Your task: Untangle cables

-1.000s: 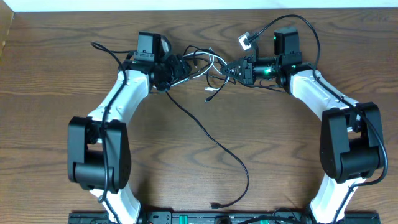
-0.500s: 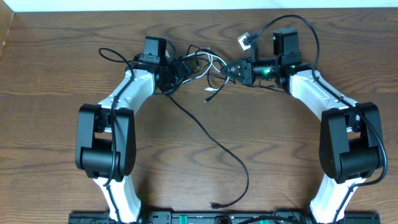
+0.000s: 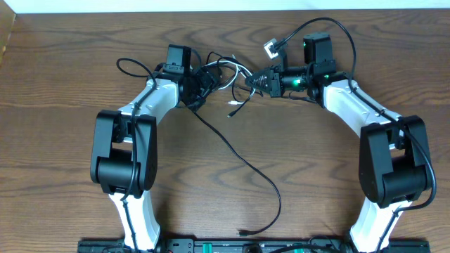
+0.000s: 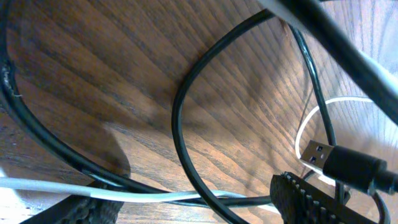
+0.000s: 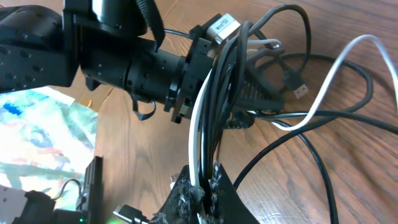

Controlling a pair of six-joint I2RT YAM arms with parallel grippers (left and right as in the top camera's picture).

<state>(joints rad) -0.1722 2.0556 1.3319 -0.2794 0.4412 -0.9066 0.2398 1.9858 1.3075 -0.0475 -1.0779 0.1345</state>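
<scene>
The cables (image 3: 223, 70) lie in a knot at the far middle of the table, between my two grippers. One long black cable (image 3: 242, 158) trails from the knot toward the near edge. The white cable's free end (image 3: 233, 111) lies just below the knot. My left gripper (image 3: 202, 79) is at the knot's left side. In the left wrist view its jaws (image 4: 186, 202) are open, with the white cable (image 4: 143, 196) and black strands running between the fingers, and a USB plug (image 4: 320, 157) is close by. My right gripper (image 3: 252, 79) is shut on the white and black cables (image 5: 202, 180).
A black cable with a white connector (image 3: 272, 48) arcs over the right wrist. Another black loop (image 3: 130, 67) lies left of the left arm. The table's far edge (image 3: 225, 11) runs just behind both grippers. The left arm's wrist (image 5: 124, 56) shows in the upper left of the right wrist view.
The left arm has swung right, bringing its gripper closer into the knot. The right gripper has barely moved, with the cables still in it.
</scene>
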